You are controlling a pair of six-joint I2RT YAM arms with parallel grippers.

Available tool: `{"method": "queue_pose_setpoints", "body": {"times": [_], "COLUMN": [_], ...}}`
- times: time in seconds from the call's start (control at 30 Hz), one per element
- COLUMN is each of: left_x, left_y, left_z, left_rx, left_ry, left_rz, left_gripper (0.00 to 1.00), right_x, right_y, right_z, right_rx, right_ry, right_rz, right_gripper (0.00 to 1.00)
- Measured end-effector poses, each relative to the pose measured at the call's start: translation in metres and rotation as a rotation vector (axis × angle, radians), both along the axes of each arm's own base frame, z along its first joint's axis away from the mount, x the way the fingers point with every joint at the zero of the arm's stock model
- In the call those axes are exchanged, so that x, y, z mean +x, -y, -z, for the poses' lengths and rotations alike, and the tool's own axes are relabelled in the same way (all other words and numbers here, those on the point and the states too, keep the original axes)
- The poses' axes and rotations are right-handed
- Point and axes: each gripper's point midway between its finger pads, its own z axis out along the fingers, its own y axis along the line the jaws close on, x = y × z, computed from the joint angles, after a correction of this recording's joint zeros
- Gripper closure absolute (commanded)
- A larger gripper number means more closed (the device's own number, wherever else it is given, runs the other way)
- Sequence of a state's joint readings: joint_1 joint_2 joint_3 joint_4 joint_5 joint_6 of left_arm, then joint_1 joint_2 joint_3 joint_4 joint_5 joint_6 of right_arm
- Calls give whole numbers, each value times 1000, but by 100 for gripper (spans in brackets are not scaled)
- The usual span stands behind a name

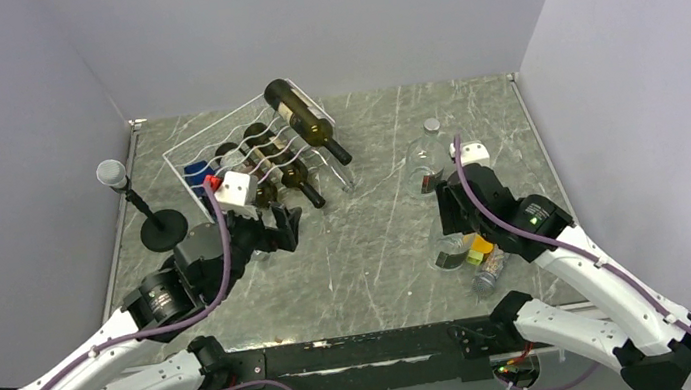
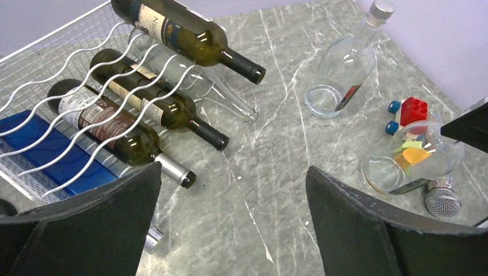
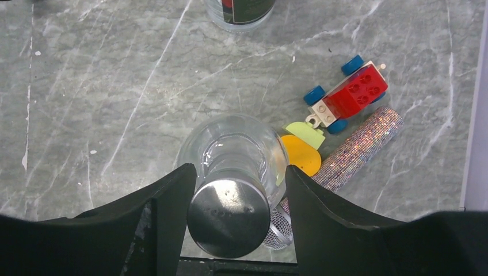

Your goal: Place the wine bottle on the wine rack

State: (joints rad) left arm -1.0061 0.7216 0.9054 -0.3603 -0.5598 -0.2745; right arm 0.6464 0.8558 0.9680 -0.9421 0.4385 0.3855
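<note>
Right pincer [image 3: 239, 168] straddles the silver cap of a clear bottle [image 3: 230, 146] low in its wrist view. Its jaws are narrow, with a finger close on either side, but I cannot tell whether it grips. That bottle lies at the lower right of the top view, beside a toy car [image 3: 345, 98] and a glittery microphone [image 3: 362, 144]. Left pincer [image 2: 233, 169] hangs wide and empty left of centre, just below the rack [image 1: 206, 158]. At upper left, the rack holds dark bottles [image 2: 141, 144] in its cradles, and one more [image 1: 303, 120] lies across its top. Another clear bottle [image 1: 425, 156] is right of centre, well apart from the rack.
</note>
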Motion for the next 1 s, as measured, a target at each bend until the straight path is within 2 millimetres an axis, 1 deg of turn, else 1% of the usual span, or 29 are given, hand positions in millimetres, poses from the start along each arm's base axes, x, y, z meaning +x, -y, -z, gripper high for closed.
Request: {"method": "queue_pose_setpoints", "body": {"times": [0.2, 0.5, 0.67, 0.73, 0.8, 0.83, 0.87, 1.0], "left_x": [1, 1, 0, -1, -1, -1, -1, -2], "left_y": [5, 12, 16, 17, 17, 17, 17, 17], "left_z": [5, 10, 15, 16, 16, 16, 16, 17], "left_rx": [12, 25, 38, 39, 39, 40, 41, 45], "left_ry": [-10, -25, -39, -42, -42, -43, -44, -47], "left_rz": [12, 36, 56, 63, 64, 64, 64, 68], "left_gripper": [1, 1, 1, 1, 1, 1, 1, 1], "right_x": [-3, -2, -3, -3, -3, -2, -2, 1], "right_y": [-1, -1, -6, -7, -7, -8, -8, -9], "right_z": [5, 11, 17, 17, 17, 17, 17, 17], "right_rx": [17, 29, 39, 39, 44, 47, 49, 64], "right_ry": [-17, -41, -78, -82, -86, -86, -87, -91], "right_rz": [-2, 6, -22, -27, -34, -36, -37, -46], "right_gripper": [38, 54, 59, 64, 86, 94, 100, 100]}}
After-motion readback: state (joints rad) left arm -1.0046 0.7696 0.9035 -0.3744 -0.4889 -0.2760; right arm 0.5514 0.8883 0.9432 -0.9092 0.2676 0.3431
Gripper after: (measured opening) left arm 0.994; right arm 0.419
